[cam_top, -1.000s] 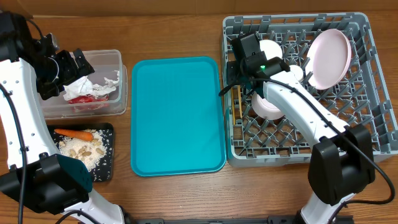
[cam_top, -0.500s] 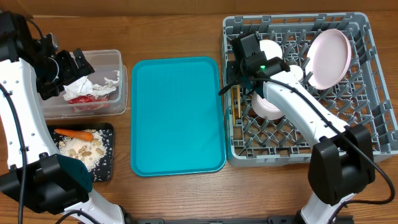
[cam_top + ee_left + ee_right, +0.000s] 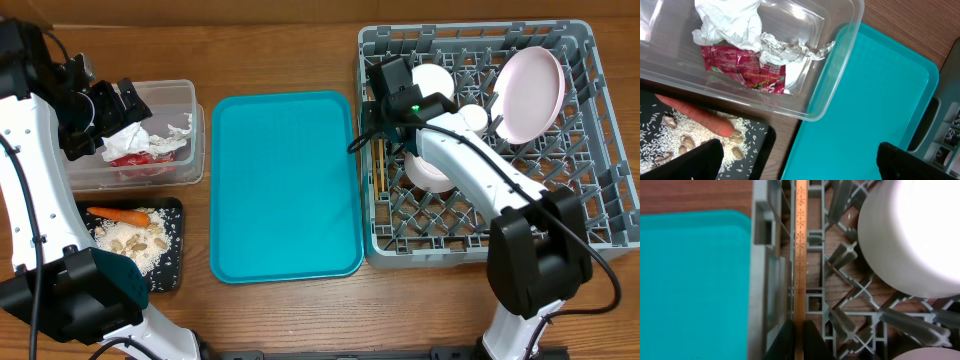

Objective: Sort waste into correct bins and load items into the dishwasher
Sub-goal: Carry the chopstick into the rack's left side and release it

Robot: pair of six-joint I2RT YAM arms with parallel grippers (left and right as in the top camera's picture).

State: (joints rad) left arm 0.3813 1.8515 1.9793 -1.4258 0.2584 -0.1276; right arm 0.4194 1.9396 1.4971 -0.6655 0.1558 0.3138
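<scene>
My right gripper (image 3: 379,122) (image 3: 799,341) is shut on a thin wooden chopstick (image 3: 800,255) that lies along the left inner wall of the grey dish rack (image 3: 600,200). The rack holds a pink plate (image 3: 530,92), two whitish bowls (image 3: 432,80) (image 3: 430,170) and a small white cup (image 3: 473,118). My left gripper (image 3: 797,160) is open and empty above the clear tub (image 3: 840,55). The tub holds the white napkin (image 3: 730,20) and the red wrapper (image 3: 742,67). The black tray (image 3: 760,145) holds the carrot (image 3: 695,114), rice and peanuts (image 3: 685,145).
A large teal tray (image 3: 285,185) lies between the tub and the rack, with nothing on it. The rack's left wall (image 3: 762,280) stands right beside the chopstick, with upright pegs and one bowl (image 3: 910,235) close on its right.
My right gripper has shifted slightly down with the chopstick still in it. The left arm has not moved.
</scene>
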